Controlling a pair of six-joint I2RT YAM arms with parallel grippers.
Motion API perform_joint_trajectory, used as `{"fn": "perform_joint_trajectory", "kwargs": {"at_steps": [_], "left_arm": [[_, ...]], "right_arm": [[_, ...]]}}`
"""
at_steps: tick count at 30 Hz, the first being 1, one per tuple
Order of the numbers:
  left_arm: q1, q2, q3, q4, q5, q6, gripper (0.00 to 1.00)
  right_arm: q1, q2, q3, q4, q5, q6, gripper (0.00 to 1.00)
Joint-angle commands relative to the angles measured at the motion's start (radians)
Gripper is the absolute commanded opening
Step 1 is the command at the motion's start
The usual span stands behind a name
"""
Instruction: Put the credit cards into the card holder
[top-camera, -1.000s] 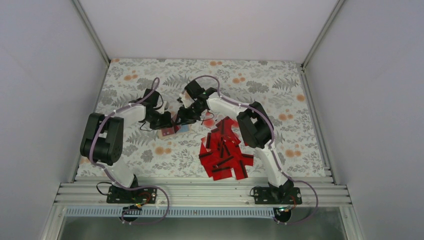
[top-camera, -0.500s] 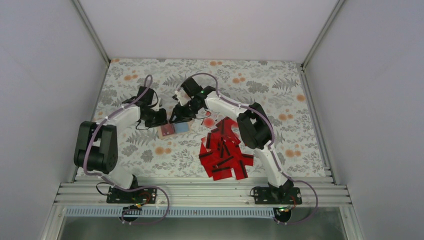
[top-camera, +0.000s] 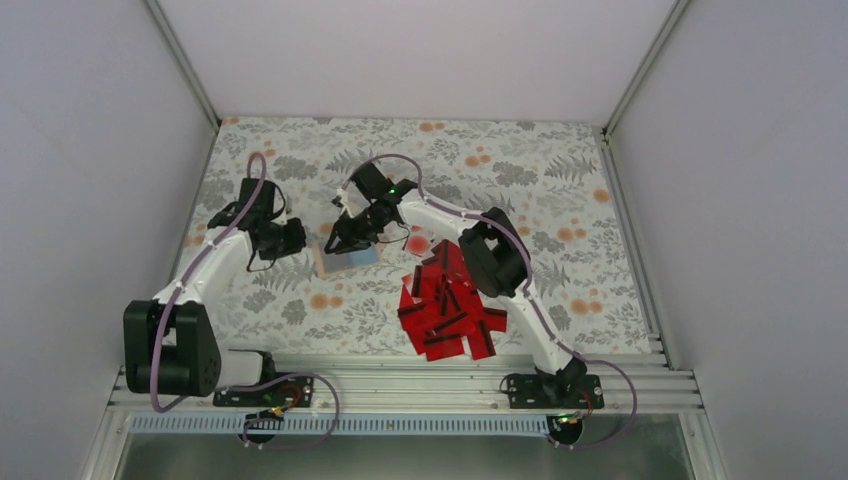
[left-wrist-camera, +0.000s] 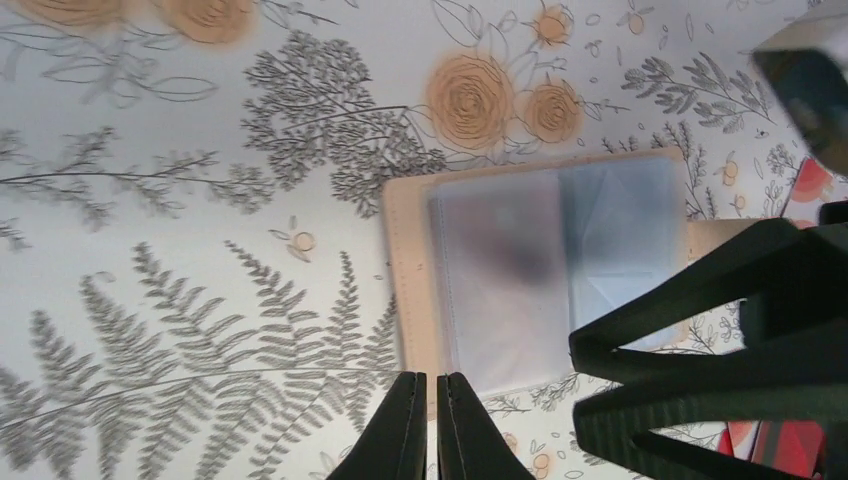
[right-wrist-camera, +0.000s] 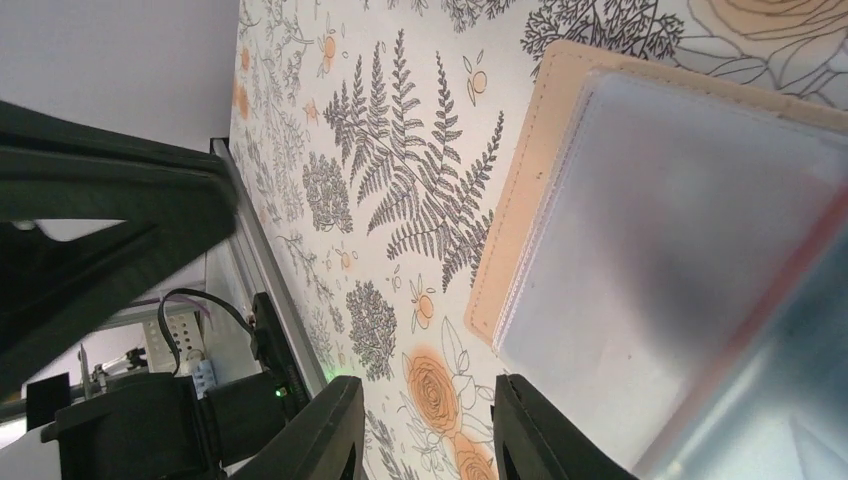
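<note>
The tan card holder (top-camera: 345, 261) lies open on the flowered cloth, its clear sleeves facing up; it also shows in the left wrist view (left-wrist-camera: 540, 270) and the right wrist view (right-wrist-camera: 650, 250). My left gripper (top-camera: 296, 238) is shut and empty, just left of the holder's edge (left-wrist-camera: 432, 430). My right gripper (top-camera: 337, 243) is open and empty, low over the holder's left end (right-wrist-camera: 425, 430). Its black fingers (left-wrist-camera: 700, 380) cross the holder's left side. The red credit cards (top-camera: 447, 300) lie in a heap to the right. One pale card with a red blot (top-camera: 418, 243) lies beside the holder.
The cloth (top-camera: 560, 200) covers the table between grey walls. A metal rail (top-camera: 400, 385) runs along the near edge. My left arm (right-wrist-camera: 100, 200) shows as a dark shape in the right wrist view.
My left arm has swung left and drawn back from the holder. My right gripper has moved left over the holder, which now lies flat and open.
</note>
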Motion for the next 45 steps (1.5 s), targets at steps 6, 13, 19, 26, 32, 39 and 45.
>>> {"fn": "perform_joint_trajectory", "kwargs": {"at_steps": [6, 13, 19, 26, 32, 39, 45], "left_arm": [[0.041, -0.139, 0.004, -0.064, -0.116, -0.017, 0.15], [0.043, -0.199, 0.032, -0.017, -0.119, -0.017, 0.98], [0.063, -0.183, 0.028, 0.012, -0.049, -0.051, 1.0], [-0.016, -0.198, 0.022, 0.082, 0.112, 0.026, 0.9], [-0.198, -0.162, 0.027, 0.151, 0.187, 0.045, 0.83], [-0.4, -0.015, 0.057, 0.235, 0.25, 0.03, 0.77], [-0.573, 0.196, 0.172, 0.216, 0.216, 0.034, 0.72]], "right_arm": [[0.017, 0.043, 0.083, 0.001, -0.055, -0.02, 0.34], [0.005, -0.069, 0.071, -0.095, 0.055, -0.108, 0.34], [-0.041, -0.26, -0.086, -0.111, 0.189, -0.167, 0.33], [-0.14, -0.532, -0.358, -0.106, 0.306, -0.17, 0.33], [-0.27, -0.723, -0.613, -0.097, 0.342, -0.125, 0.34], [-0.425, -0.852, -0.851, -0.084, 0.342, -0.103, 0.35], [-0.547, -0.923, -1.012, -0.084, 0.374, -0.062, 0.37]]}}
